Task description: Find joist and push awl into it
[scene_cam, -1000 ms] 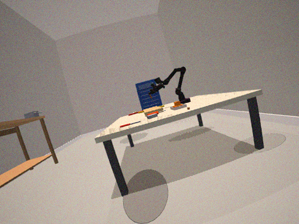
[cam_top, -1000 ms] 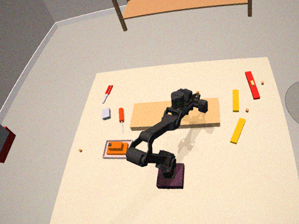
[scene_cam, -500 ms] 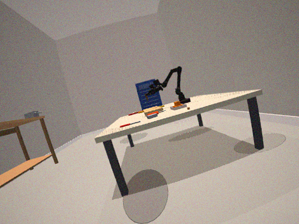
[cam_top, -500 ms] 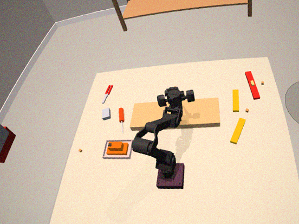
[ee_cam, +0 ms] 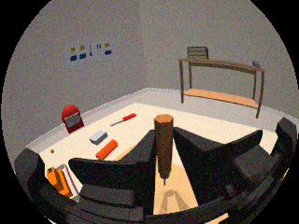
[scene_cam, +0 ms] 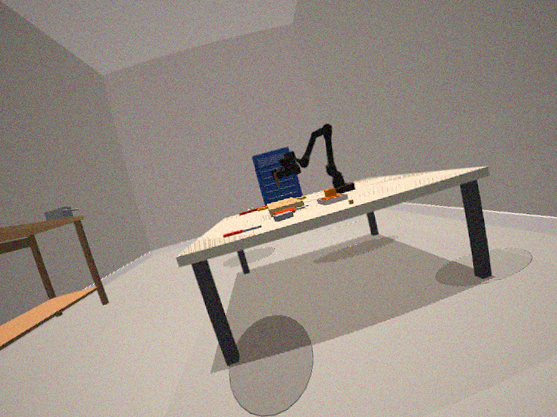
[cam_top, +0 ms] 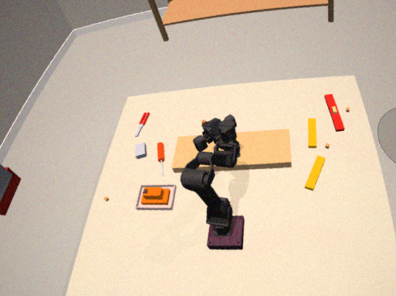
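Note:
My gripper (cam_top: 205, 127) (scene_cam: 276, 172) (ee_cam: 163, 132) is shut on the awl (cam_top: 203, 122) (scene_cam: 276, 179) (ee_cam: 163, 149), holding it by its brown wooden handle. In the wrist view its thin metal tip points down. The gripper hangs above the floor panel (cam_top: 265, 149) (scene_cam: 294, 205) (ee_cam: 179, 179), a tan slab on the table; the tip is clear of it. The arm hides part of the panel in the top view, and no joist shows. The orange stud finder (cam_top: 155, 195) (scene_cam: 329, 193) (ee_cam: 58, 182) sits in the shallow tray (cam_top: 173, 193) (scene_cam: 333, 200), left of the arm's base.
An orange-red screwdriver (cam_top: 160, 152) (ee_cam: 106, 149) and a grey block (cam_top: 140, 150) (ee_cam: 98, 137) lie left of the panel, with a red-handled tool (cam_top: 143, 123) behind. Two yellow bars (cam_top: 312, 132) (cam_top: 314, 173) and a red level (cam_top: 334, 112) lie to the right. Several small cubes are scattered.

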Controlling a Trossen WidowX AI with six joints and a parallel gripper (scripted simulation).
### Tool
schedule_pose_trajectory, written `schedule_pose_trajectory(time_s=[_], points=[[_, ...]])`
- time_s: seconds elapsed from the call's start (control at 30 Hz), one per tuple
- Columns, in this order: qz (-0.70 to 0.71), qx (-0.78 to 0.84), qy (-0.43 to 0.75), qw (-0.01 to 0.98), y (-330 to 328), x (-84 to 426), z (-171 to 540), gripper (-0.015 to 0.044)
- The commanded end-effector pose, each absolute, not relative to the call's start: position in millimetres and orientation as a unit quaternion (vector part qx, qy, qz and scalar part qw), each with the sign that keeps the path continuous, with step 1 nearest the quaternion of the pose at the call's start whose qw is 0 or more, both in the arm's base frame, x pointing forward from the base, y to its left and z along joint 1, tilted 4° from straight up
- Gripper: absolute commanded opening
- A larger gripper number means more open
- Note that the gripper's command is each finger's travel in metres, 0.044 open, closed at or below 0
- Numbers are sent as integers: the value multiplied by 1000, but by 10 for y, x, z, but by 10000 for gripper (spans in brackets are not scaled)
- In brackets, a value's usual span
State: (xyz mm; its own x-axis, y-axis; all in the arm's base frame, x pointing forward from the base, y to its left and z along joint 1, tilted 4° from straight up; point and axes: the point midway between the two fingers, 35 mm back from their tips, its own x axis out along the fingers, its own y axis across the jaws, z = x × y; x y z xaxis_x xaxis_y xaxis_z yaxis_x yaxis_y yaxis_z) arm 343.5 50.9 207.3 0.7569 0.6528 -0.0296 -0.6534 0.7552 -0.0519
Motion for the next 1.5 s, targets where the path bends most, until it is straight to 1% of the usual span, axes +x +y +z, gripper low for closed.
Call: schedule_pose_trajectory(time_s=[0.0,1.47], points=[[379,-34,-3,925,602,3393,2060,0],[379,-34,-3,925,600,3427,1848,0]])
